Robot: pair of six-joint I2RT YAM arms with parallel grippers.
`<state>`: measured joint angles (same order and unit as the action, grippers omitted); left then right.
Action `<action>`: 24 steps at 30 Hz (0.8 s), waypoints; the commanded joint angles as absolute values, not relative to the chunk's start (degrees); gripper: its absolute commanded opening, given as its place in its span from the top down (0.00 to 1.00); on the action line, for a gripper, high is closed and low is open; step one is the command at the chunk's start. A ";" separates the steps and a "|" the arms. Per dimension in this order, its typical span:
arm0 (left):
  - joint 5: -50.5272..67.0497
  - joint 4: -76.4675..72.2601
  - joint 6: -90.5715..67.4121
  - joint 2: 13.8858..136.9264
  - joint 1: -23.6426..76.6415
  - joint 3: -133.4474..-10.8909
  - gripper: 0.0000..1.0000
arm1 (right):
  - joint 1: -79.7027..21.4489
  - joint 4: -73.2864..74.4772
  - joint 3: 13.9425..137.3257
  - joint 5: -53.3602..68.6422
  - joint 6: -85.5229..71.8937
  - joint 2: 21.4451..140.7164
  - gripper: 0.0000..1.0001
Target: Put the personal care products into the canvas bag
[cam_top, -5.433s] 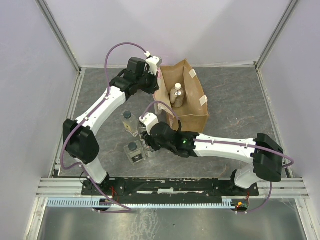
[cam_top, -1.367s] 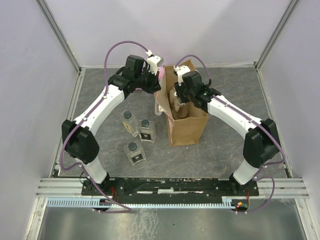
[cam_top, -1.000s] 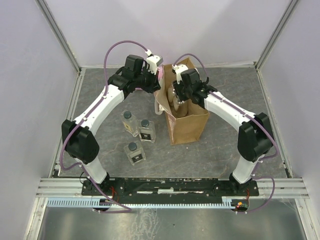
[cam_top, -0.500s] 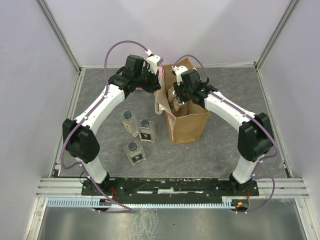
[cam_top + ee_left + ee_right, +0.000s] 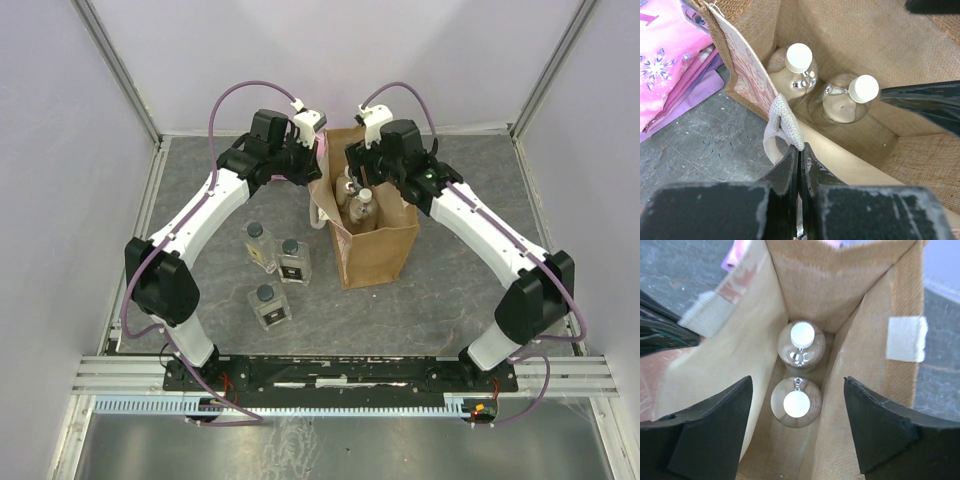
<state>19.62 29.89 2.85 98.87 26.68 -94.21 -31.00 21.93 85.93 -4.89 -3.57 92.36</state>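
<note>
The tan canvas bag [image 5: 378, 250] stands upright behind the table's middle. Two round clear bottles with white caps stand inside it, side by side [image 5: 801, 346] [image 5: 796, 403]; the left wrist view shows both from above too [image 5: 794, 65] [image 5: 850, 100]. My right gripper [image 5: 798, 380] hovers open over the bag's mouth, directly above the nearer bottle, touching nothing. My left gripper [image 5: 800, 149] is shut on the bag's pale woven handle [image 5: 782, 117] at its left wall. Three squarish dark-capped bottles [image 5: 260, 245] [image 5: 293, 260] [image 5: 270, 306] stand on the table left of the bag.
A flat pink packet [image 5: 670, 60] lies on the grey table just behind the bag's left side, under my left wrist. White walls with metal corner posts close off the table at the back and sides.
My right gripper has opened and let a round bottle go inside the bag, then lifted up and back a little. The left gripper keeps its hold on the handle.
</note>
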 commanded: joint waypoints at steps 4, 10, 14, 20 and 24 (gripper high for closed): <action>21.23 27.09 3.18 99.46 26.54 -96.85 0.97 | -33.37 28.50 93.45 -0.95 0.14 85.73 0.16; 20.30 28.25 1.99 99.94 26.47 -97.12 0.97 | -39.65 26.95 87.04 4.57 2.18 77.83 0.16; 20.32 28.91 1.72 100.26 26.25 -97.56 0.97 | -43.48 23.23 80.36 7.59 3.12 72.69 0.17; 21.87 30.03 1.69 101.86 25.14 -99.15 0.97 | -46.01 16.07 70.85 11.77 4.70 69.55 0.16; 24.00 30.53 1.39 102.88 23.84 -100.39 0.97 | -46.79 10.36 68.07 15.51 4.75 70.89 0.16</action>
